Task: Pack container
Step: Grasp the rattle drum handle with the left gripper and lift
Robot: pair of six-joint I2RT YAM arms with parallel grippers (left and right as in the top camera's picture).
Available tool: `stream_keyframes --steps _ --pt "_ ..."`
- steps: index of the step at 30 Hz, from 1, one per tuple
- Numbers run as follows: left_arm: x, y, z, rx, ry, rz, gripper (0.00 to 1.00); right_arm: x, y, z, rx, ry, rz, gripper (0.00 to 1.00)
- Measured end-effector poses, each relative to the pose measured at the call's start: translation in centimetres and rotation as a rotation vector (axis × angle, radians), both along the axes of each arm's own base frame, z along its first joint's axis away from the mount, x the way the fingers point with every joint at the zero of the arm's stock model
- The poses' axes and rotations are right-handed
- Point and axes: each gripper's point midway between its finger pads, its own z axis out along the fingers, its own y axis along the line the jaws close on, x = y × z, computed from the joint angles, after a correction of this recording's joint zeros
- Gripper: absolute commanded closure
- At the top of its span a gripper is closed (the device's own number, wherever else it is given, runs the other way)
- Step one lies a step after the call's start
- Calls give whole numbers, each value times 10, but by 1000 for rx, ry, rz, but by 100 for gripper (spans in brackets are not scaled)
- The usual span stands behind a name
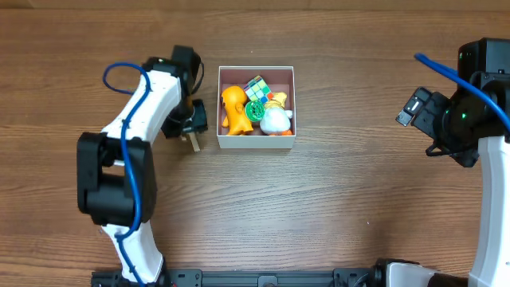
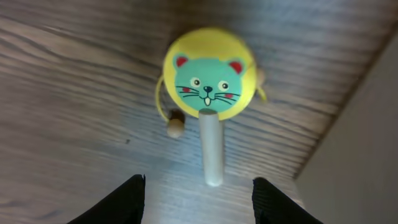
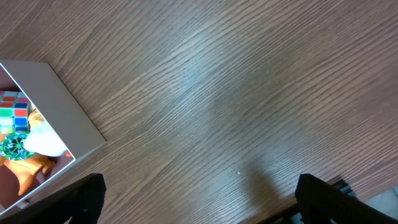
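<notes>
The container (image 1: 256, 142), a shallow white-walled box, sits at the table's middle. It holds an orange figure (image 1: 233, 109), a colour cube (image 1: 258, 88), a green toy (image 1: 256, 110) and a white toy (image 1: 276, 121). A yellow rattle drum (image 2: 208, 74) with a teal cat face and a wooden handle lies on the table just left of the container's wall (image 2: 367, 143). My left gripper (image 2: 199, 202) is open right above the rattle's handle end and hides most of the toy in the overhead view (image 1: 193, 123). My right gripper (image 1: 416, 108) is open and empty, far right of the container.
The wood-grain table (image 1: 335, 199) surrounds the container. The right wrist view shows the container's corner (image 3: 56, 106) at the left, and bare table under the right gripper's fingers (image 3: 199, 199). A bead on a string (image 2: 176, 128) hangs off the rattle.
</notes>
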Motion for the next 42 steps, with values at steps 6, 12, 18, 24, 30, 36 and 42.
stream_keyframes --steps 6,12,18,24,30,36,42 --pt "8 -4 -12 -19 -18 -14 53 1 0 0 0 -5 0 0" --pt "7 -5 -28 -26 -27 -15 54 2 0 0 0 -6 0 0" --pt "-3 0 -38 -9 -10 -13 55 3 0 1 -1 -14 0 0" --pt "-4 -4 -46 -31 -9 -17 64 4 0 1 -1 -16 0 0" --pt "-4 -4 -46 -33 -10 -25 85 3 0 1 -1 -13 0 0" --pt "-4 -4 -46 -32 -11 -31 96 3 0 1 0 -13 0 0" --pt "-4 -4 -45 -32 -11 -31 96 3 0 1 0 -13 0 0"
